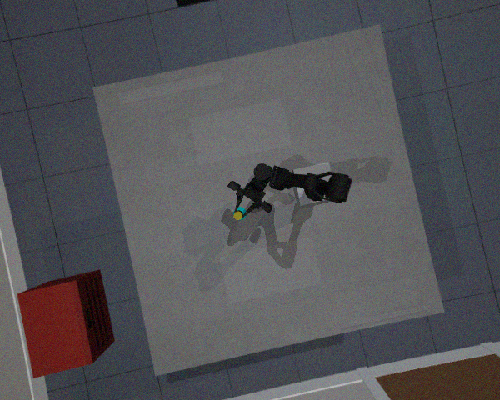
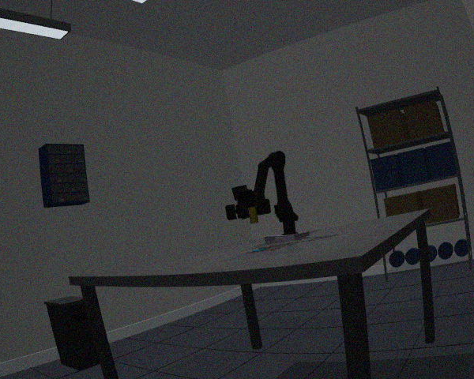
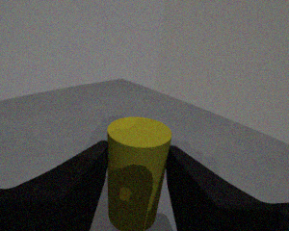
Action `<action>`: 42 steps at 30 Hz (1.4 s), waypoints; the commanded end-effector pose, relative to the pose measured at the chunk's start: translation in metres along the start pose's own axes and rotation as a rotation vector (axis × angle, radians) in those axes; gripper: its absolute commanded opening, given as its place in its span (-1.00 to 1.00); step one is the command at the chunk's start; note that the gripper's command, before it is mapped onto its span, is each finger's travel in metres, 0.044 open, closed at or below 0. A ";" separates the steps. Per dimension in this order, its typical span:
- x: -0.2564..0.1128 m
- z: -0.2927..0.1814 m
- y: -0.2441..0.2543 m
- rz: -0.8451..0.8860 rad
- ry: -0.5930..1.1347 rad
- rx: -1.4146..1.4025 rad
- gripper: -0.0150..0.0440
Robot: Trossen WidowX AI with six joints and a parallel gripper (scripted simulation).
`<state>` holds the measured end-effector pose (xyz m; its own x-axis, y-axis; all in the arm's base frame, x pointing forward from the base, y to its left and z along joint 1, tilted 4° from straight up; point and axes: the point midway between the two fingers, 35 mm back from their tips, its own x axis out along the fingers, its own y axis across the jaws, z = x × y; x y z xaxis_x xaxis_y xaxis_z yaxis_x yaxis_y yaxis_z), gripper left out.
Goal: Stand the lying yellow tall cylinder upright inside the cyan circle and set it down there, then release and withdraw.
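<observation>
The yellow tall cylinder (image 1: 237, 215) (image 2: 253, 215) (image 3: 136, 178) is held about upright, well above the table, in the exterior view. My gripper (image 1: 240, 212) (image 3: 138, 150) is shut on it, one dark finger on each side in the wrist view. The cyan circle (image 1: 242, 209) (image 2: 258, 249) lies flat on the table. From above, the cylinder covers part of it; in the exterior view the circle lies below the cylinder as a thin cyan strip with a gap between them. The rest of the circle is hidden by the cylinder and a finger.
The pale table (image 1: 349, 267) (image 2: 212, 279) carries the arm's light base plate (image 1: 323, 167), to the right of the circle from above. Shadows of the arm fall around the circle. A red cabinet (image 1: 54, 327) stands on the floor beyond the table's left edge.
</observation>
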<state>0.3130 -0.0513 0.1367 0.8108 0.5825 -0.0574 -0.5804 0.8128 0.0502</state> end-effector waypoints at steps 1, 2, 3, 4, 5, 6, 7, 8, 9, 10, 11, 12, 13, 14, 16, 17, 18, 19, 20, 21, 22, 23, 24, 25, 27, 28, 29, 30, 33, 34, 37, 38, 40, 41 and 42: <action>0.000 -0.003 0.000 0.005 -0.001 0.000 -0.14; 0.001 -0.006 0.000 0.005 0.000 -0.004 -0.14; 0.001 -0.008 -0.001 0.005 0.000 -0.007 -0.14; 0.002 -0.011 -0.001 0.005 0.001 -0.011 -0.14; 0.002 -0.013 -0.002 0.006 0.001 -0.014 -0.14; 0.002 -0.016 -0.002 0.006 0.002 -0.018 -0.14; 0.003 -0.018 -0.003 0.006 0.002 -0.021 -0.14; 0.003 -0.021 -0.003 0.006 0.002 -0.024 -0.14; 0.003 -0.023 -0.003 0.007 0.003 -0.028 -0.14; 0.004 -0.026 -0.003 0.007 0.003 -0.031 -0.14; 0.004 -0.028 -0.004 0.007 0.004 -0.035 -0.14; 0.004 -0.031 -0.004 0.007 0.004 -0.038 -0.14; 0.005 -0.033 -0.004 0.007 0.005 -0.041 -0.14; 0.005 -0.036 -0.004 0.008 0.005 -0.045 -0.14; 0.005 -0.041 -0.004 0.008 0.006 -0.052 -0.14; 0.005 -0.043 -0.004 0.008 0.006 -0.055 -0.14; 0.006 -0.046 -0.004 0.009 0.007 -0.059 -0.14; 0.006 -0.048 -0.004 0.009 0.007 -0.062 -0.14; 0.006 -0.051 -0.004 0.009 0.008 -0.065 -0.14; 0.006 -0.053 -0.004 0.009 0.008 -0.069 -0.14; 0.006 -0.056 -0.003 0.009 0.008 -0.072 -0.14; 0.007 -0.058 -0.003 0.010 0.009 -0.075 -0.14; 0.007 -0.061 -0.003 0.010 0.009 -0.079 -0.14; 0.007 -0.063 -0.003 0.010 0.010 -0.082 -0.14; 0.007 -0.068 -0.002 0.011 0.011 -0.089 -0.14; 0.007 -0.071 -0.002 0.011 0.011 -0.092 -0.14; 0.007 -0.073 -0.001 0.011 0.012 -0.096 -0.14; 0.007 -0.076 -0.001 0.012 0.012 -0.099 -0.14; 0.007 -0.083 0.001 0.012 0.013 -0.109 -0.14; 0.007 -0.085 0.001 0.013 0.014 -0.113 -0.14; 0.007 -0.089 0.002 0.013 0.014 -0.118 -0.14; 0.008 -0.090 0.003 0.013 0.016 -0.118 -0.14; 0.009 -0.096 0.005 0.017 0.025 -0.117 -0.14; 0.010 -0.100 0.007 0.020 0.031 -0.117 -0.14; 0.011 -0.102 0.008 0.021 0.035 -0.117 -0.14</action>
<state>0.3105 -0.0414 0.0415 0.7981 0.5969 -0.0819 -0.6018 0.7965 -0.0590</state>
